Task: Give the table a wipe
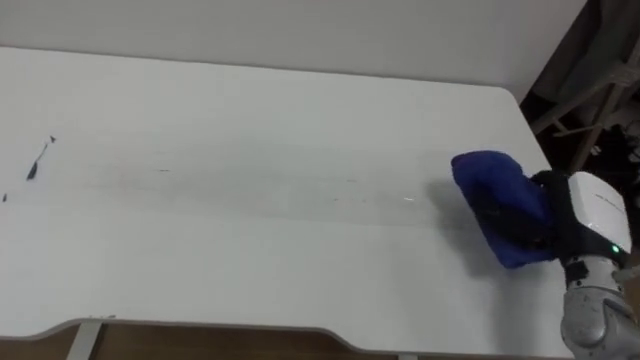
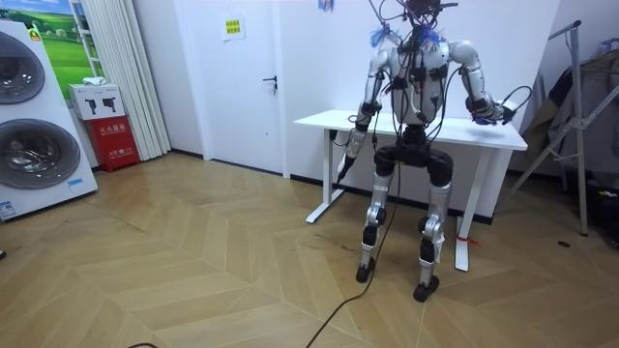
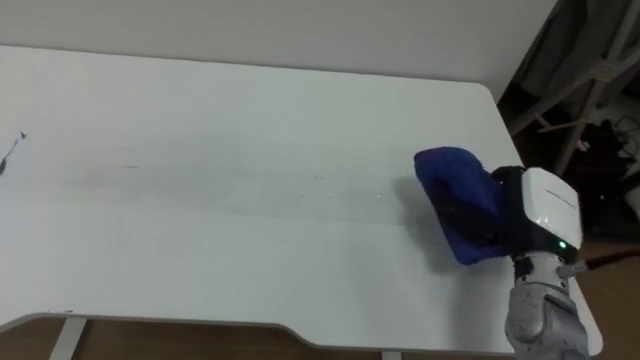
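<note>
The white table spreads across the eye views. Held in my right hand is a blue cloth, which is bunched up just above the tabletop close to the right edge; the fingers are hidden under it. At the far left of the table there is a small dark mark. A faint streak runs across the middle of the top. In the room view I stand upright at the table's long side, right arm stretched out over the top, while my left hand hangs low beside the table's edge.
A metal stand with dark clutter is just past the table's right end. In the room view, washing machines and a red box stand by the wall at the room view's left, and a door is behind the table.
</note>
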